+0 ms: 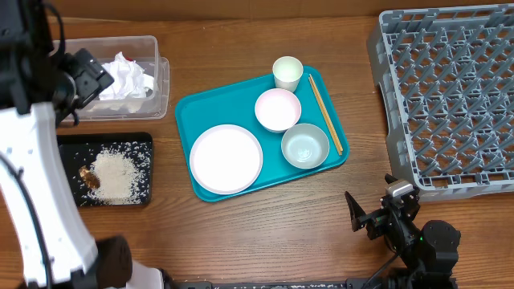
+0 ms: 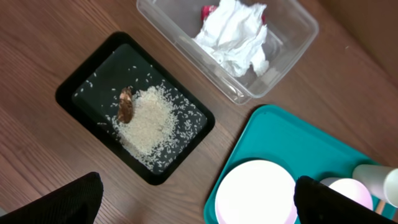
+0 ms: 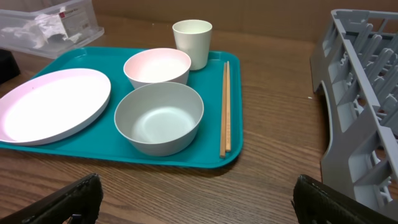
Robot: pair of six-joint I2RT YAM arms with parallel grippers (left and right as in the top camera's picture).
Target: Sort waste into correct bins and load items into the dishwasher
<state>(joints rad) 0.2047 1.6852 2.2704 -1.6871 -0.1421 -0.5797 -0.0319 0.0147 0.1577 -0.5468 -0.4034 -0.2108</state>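
Observation:
Crumpled white tissues (image 2: pixel 236 37) and a red wrapper (image 2: pixel 208 11) lie in the clear tub (image 2: pixel 292 46). Rice (image 2: pixel 149 118) and a brown scrap (image 2: pixel 125 104) lie in the black tray (image 2: pixel 81 81). The teal tray (image 1: pixel 209 108) holds the plate (image 1: pixel 226 158), a white bowl (image 1: pixel 278 109), a greyish bowl (image 1: pixel 305 145), the cup (image 1: pixel 287 72) and the chopsticks (image 1: pixel 325 112). The grey dish rack (image 1: pixel 450 96) is at the right. My left gripper (image 2: pixel 199 205) is open and empty, high above the black tray's back edge, by the clear tub. My right gripper (image 3: pixel 199 199) is open and empty, low in front of the teal tray.
The left arm (image 1: pixel 32 185) covers the table's left edge and part of the black tray. The right arm's base (image 1: pixel 426 245) sits at the front right. Bare wood lies between the teal tray and the rack (image 3: pixel 280 112).

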